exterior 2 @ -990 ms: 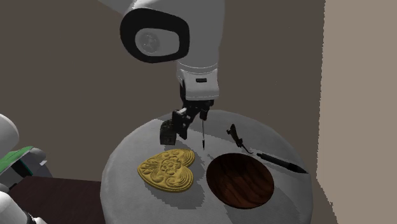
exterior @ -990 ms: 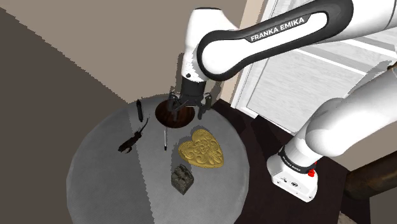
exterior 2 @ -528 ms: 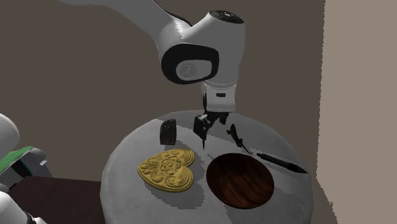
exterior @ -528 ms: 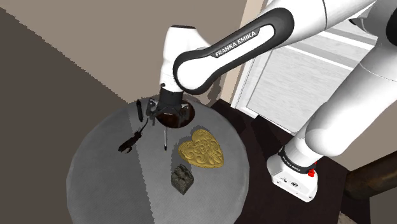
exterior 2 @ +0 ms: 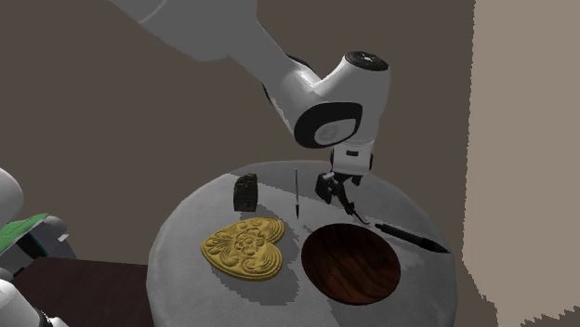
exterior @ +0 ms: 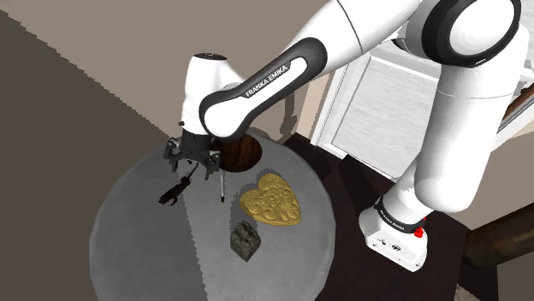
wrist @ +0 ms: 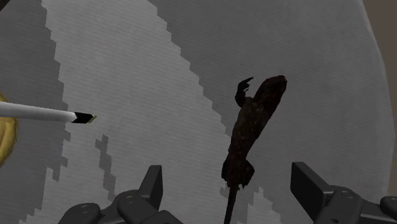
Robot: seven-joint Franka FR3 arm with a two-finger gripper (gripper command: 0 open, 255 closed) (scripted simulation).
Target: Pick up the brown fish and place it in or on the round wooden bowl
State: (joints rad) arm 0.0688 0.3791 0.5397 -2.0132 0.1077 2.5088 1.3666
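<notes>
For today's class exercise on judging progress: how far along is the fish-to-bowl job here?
Done: nothing yet; the brown fish lies on the table. In hand: the open claw hovers over it without touching. Left: grasp, lift, carry to the bowl, release.

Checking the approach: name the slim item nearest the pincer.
The dark brown fish, straight ahead of the open pincer; the white stick lies off to one side.

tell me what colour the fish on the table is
The fish is dark brown, almost black, with faint mottling; the wrist view shows it best.
</notes>
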